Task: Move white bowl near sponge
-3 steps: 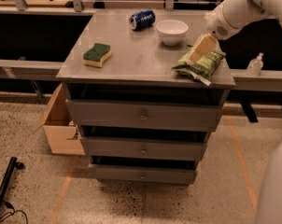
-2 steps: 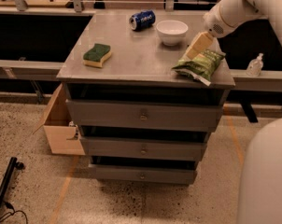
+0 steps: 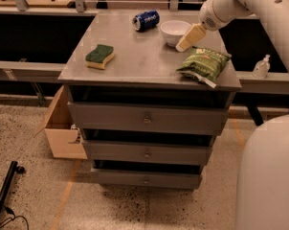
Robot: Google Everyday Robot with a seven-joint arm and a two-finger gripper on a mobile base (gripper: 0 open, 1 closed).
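Observation:
The white bowl (image 3: 174, 31) stands upright at the back right of the grey cabinet top (image 3: 144, 56). The sponge (image 3: 99, 56), dark green over yellow foam, lies at the left of the top, well apart from the bowl. My gripper (image 3: 186, 40) hangs from the white arm at the upper right. Its pale tip points down and left, right next to the bowl's right side and just above the green snack bag. I cannot tell whether it touches the bowl.
A green crinkled snack bag (image 3: 204, 65) lies at the front right of the top. A blue can (image 3: 146, 20) lies on its side at the back, left of the bowl. A cardboard box (image 3: 63, 131) stands on the floor at the left. The robot's white body (image 3: 269, 176) fills the lower right.
The gripper has moved left, from above the snack bag to right beside the white bowl. The bowl, sponge, can and bag have not moved.

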